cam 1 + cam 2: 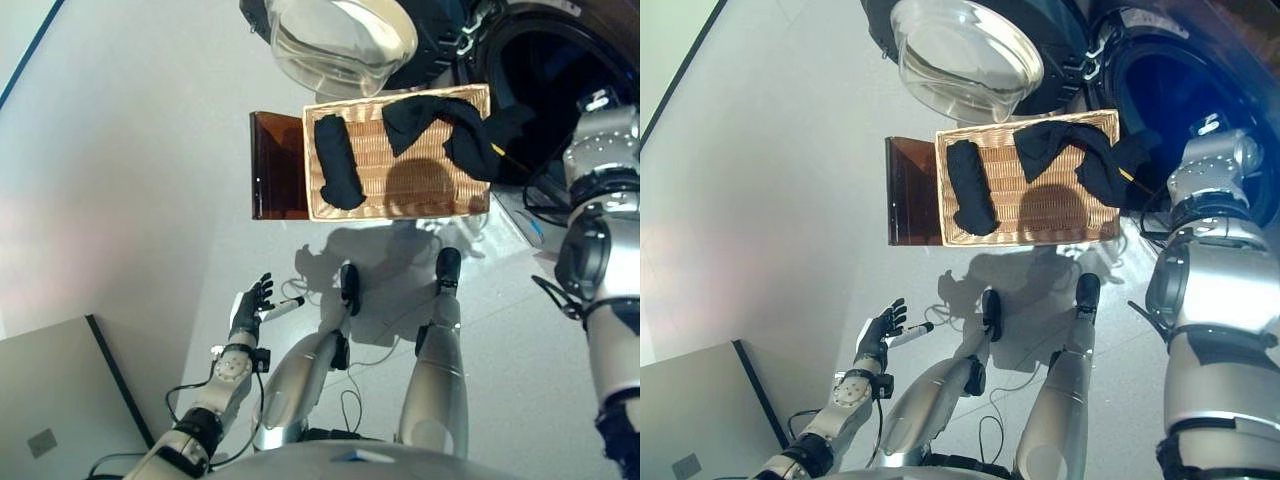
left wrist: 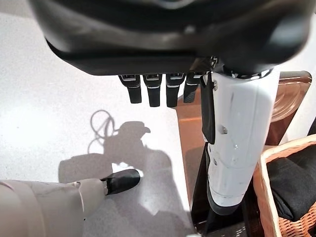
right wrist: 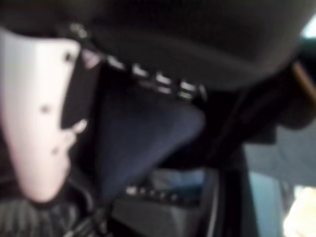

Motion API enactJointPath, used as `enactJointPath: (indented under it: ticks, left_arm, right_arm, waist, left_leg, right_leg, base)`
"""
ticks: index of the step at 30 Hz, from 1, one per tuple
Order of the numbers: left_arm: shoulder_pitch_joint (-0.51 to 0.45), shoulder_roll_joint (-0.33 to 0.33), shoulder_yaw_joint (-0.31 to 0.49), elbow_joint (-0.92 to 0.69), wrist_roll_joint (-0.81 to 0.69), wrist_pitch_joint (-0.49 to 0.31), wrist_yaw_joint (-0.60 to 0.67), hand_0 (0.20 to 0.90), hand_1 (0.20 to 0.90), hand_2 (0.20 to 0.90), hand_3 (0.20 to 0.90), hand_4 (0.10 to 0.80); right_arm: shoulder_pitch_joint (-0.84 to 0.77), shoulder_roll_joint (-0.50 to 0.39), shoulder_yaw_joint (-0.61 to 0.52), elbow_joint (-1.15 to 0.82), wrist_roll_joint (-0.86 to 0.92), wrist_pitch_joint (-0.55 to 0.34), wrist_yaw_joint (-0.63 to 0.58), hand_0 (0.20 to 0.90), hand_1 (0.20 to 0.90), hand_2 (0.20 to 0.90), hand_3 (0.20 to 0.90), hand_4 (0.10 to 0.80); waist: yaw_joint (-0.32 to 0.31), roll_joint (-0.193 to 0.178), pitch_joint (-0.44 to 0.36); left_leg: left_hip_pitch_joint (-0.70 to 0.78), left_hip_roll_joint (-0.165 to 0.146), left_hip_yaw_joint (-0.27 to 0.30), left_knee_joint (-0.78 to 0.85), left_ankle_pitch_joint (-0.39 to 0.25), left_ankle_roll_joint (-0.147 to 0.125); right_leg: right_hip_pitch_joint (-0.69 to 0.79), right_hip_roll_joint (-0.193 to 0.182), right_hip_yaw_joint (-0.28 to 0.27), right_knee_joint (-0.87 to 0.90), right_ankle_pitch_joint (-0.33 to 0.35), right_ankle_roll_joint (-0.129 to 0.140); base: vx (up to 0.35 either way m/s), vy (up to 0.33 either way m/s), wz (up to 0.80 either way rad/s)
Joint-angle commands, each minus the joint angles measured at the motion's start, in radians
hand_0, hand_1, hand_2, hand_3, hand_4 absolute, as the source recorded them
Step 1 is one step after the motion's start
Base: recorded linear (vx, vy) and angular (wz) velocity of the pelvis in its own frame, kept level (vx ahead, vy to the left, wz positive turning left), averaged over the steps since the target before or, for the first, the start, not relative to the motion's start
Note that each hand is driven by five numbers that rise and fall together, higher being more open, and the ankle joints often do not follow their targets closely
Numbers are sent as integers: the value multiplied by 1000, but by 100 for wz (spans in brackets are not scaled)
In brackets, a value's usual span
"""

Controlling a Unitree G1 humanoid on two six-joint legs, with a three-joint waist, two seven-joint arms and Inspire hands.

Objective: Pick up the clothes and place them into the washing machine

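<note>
So the left hand (image 1: 250,305) hangs spread over bare floor, well short of the wicker basket (image 1: 398,208). One dark garment (image 1: 338,162) lies inside; another (image 1: 450,125) spills over the far-right rim toward the washer drum (image 1: 545,70), where the right hand (image 3: 74,98) opens at dark cloth (image 3: 143,133).

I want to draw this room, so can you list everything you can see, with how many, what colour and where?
Woven wicker basket: one, tan, on the floor before the washer.
Dark cloth pieces: two, black; rolled one at the basket's left, long one draped over its right rim toward the drum.
Front-loading washing machine: one, dark drum, beyond the basket.
Round glass washer door: one, clear, swung open.
Brown translucent panel: one, beside the basket's left.
Left robot hand: dark, open, low.
Right robot hand: at the drum, opening at dark cloth.
</note>
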Motion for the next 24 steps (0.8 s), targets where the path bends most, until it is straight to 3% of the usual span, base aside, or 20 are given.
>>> enactJointPath:
  ticks: [1,7,12,13,24]
  left_arm:
    - [15,34,-31,43,5,-22,22,900,900,900,900,800]
    - [13,32,-27,54,-3,-16,23,900,900,900,900,800]
    - [20,54,-33,35,14,-18,34,900,900,900,900,800]
    - [13,71,-32,19,24,-22,42,900,900,900,900,800]
    - [-5,57,-8,-22,41,-41,68,900,900,900,900,800]
  right_arm:
    - [-193,-208,170,-78,-80,-66,48,900,900,900,900,800]
    - [-181,-190,153,-66,-57,-68,53,900,900,900,900,800]
    - [-275,-215,308,70,-403,103,-60,900,900,900,900,800]
    - [-313,-204,430,112,-648,199,-107,900,900,900,900,800]
    - [-283,-158,639,69,-1177,371,-161,900,900,900,900,800]
  waist:
    - [12,21,-80]
    - [9,12,-79]
    - [16,8,-78]
    - [19,5,-74]
    - [7,-5,-61]
  left_leg:
    - [16,4,-22,-8,-29,-91]
    - [14,4,-16,-7,-29,-89]
    - [15,3,-14,-6,-28,-89]
    - [16,3,-15,-4,-28,-91]
    - [5,3,-22,-1,-17,-93]
  right_leg:
    - [3,82,-34,200,-232,-50]
    - [-1,84,-30,200,-230,-51]
    - [5,80,-35,199,-227,-51]
    - [8,79,-36,202,-230,-50]
    - [10,86,-34,185,-205,-51]
  base:
    - [0,0,0]
    - [-4,6,-2]
    - [-7,-3,1]
    - [-46,-6,3]
    - [-2,-1,0]
